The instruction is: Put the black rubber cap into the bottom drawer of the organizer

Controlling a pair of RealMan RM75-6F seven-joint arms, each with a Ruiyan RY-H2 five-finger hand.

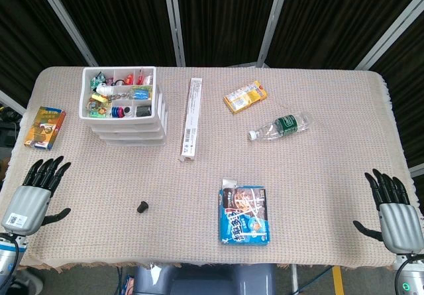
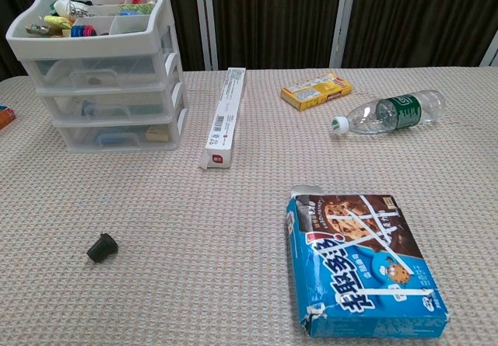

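the black rubber cap [image 1: 142, 207] lies loose near the left hand [image 1: 34, 194], released and empty, with the organizer [image 1: 123, 107] far left, its bottom drawer [image 2: 120, 136] closed, the right hand [image 1: 395, 210] equally idle; reaching comes next.

Cap [image 1: 142, 207] btwn open robot hands, untouched

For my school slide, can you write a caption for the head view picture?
Both open hands, left and right, wait while the black rubber cap sits near the closed organizer.
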